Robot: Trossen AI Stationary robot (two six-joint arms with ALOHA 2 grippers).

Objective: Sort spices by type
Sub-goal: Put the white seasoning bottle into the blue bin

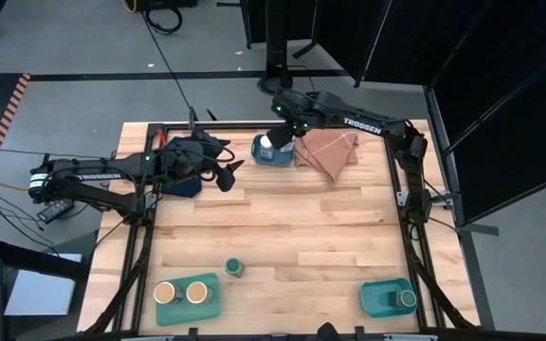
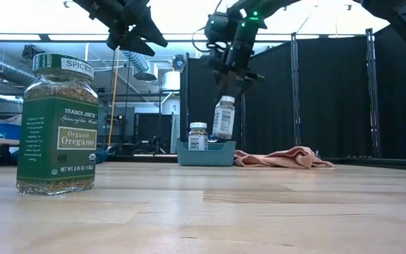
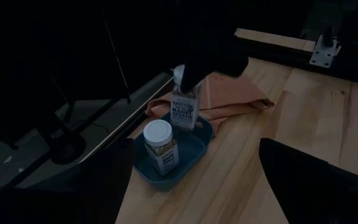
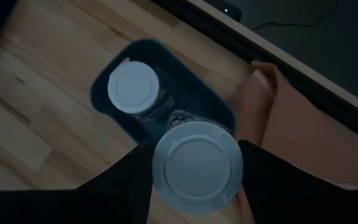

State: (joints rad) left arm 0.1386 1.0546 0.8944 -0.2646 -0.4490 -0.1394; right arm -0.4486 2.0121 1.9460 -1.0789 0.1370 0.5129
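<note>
Table: right tool (image 4: pixel 194 165) hides jar (image 4: pixel 196 167) sides.

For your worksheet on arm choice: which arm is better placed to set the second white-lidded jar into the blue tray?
Right. The right gripper already holds that white-lidded jar above the blue tray, beside the other jar; the left gripper is empty, off to the side.

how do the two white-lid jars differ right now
The held jar hangs in the right gripper, lifted above the blue tray; the other jar stands inside that tray, free of any gripper. In the low view the held jar sits higher, its base above the tray rim, while the other jar's base is hidden behind the tray wall. Both are upright, with white lids.
</note>
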